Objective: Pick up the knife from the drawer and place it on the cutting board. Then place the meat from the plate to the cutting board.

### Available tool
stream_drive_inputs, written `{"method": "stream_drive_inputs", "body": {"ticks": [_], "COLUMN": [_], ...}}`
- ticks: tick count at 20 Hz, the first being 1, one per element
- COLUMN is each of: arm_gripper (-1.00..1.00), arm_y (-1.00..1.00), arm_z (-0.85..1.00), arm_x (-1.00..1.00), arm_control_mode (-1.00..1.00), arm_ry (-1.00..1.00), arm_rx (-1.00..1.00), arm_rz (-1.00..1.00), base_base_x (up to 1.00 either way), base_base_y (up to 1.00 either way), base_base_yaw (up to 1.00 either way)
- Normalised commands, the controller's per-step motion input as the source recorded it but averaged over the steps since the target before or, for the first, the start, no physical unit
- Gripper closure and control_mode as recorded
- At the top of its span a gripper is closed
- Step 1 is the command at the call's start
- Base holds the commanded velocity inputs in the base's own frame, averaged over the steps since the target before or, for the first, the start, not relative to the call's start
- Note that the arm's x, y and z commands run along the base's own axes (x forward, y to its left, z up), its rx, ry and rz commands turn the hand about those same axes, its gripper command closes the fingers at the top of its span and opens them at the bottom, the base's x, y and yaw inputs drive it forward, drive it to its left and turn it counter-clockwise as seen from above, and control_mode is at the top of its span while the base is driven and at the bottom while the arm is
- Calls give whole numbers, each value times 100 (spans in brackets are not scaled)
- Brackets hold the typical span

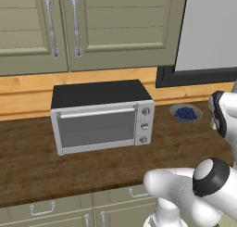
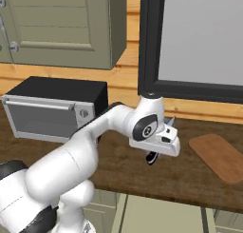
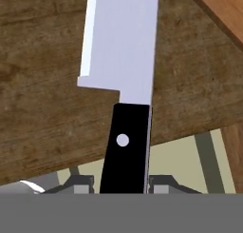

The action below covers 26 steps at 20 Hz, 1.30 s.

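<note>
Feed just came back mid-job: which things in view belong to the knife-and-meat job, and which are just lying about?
Job:
- knife, held by its black handle in the claw
- cutting board, nothing on it yet

Lying about:
- toaster oven
- bowl of blueberries
- wall cupboards

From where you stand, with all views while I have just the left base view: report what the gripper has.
Observer: The gripper is shut on the knife, gripping its black handle.
Operator: Give me the cutting board's position.
Observer: The cutting board lies flat on the counter, to the right of the hand in the right base view.
Operator: Tell me if the blade reaches it.
Observer: Not yet; in the hand view the blade lies over bare counter.
</note>
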Motion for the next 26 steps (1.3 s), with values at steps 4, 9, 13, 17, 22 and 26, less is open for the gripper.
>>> {"method": "stream_drive_inputs", "body": {"ticks": [4,9,13,17,22,26], "arm_gripper": [100,100,100,100,100,100], "arm_y": [-38,-55,-49,-36,-33,-31], "arm_z": [4,0,0,0,0,0], "arm_x": [1,16,12,9,2,18], "arm_control_mode": [-100,-100,-100,-100,-100,-100], "arm_ry": [0,0,0,0,0,0], "arm_rx": [3,0,0,0,0,0], "arm_rz": [0,0,1,6,4,4], "base_base_x": [0,0,0,0,0,0], "base_base_y": [0,0,0,0,0,0], "base_base_yaw": [0,0,0,0,0,0]}}
